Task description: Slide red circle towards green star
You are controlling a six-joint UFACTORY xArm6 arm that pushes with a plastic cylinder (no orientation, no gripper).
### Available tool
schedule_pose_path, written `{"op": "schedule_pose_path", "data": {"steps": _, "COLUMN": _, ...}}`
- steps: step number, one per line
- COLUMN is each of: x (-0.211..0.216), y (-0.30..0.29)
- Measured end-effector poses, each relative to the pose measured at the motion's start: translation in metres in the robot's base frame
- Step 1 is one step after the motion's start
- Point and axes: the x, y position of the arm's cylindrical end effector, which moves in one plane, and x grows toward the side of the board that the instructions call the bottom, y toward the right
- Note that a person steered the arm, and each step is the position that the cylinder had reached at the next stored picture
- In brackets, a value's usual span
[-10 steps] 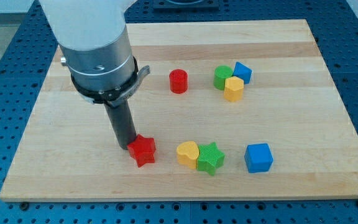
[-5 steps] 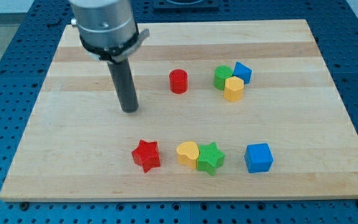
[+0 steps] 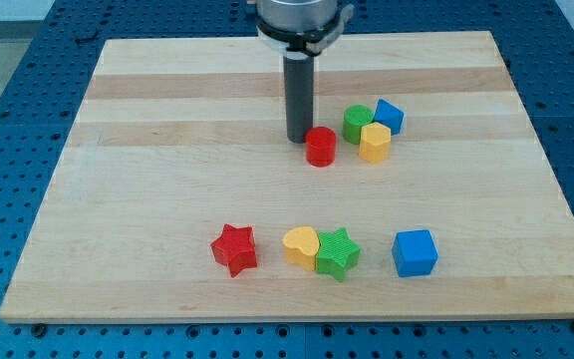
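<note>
My tip [image 3: 298,139] rests on the wooden board [image 3: 147,199], touching the upper-left edge of the red circle [image 3: 320,147]; the rod is a plain pusher with no jaws. The red circle lies just left of a cluster of green block [image 3: 357,122], blue block [image 3: 389,115] and yellow block [image 3: 374,143]. The green star [image 3: 338,253] sits well below, flanked by the yellow heart [image 3: 301,245], with the red star [image 3: 235,247] and blue cube [image 3: 414,252] in the same row.

Pretty plain setup: a pale wooden counter [image 3: 147,189] with lighter and darker strips running across, sitting on a blue metal base [image 3: 3,130] full of little holes. Lighting's even and bright, barely any shadows. A white edge shows top-right.
</note>
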Motion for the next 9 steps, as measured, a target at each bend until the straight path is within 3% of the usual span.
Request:
{"op": "schedule_pose_path", "data": {"steps": 1, "x": 0.004, "y": 0.011}}
{"op": "schedule_pose_path", "data": {"steps": 2, "x": -0.032, "y": 0.014}}
{"op": "schedule_pose_path", "data": {"steps": 3, "x": -0.030, "y": 0.020}}
{"op": "schedule_pose_path", "data": {"steps": 6, "x": 0.030, "y": 0.020}}
{"op": "schedule_pose_path", "data": {"steps": 9, "x": 0.049, "y": 0.020}}
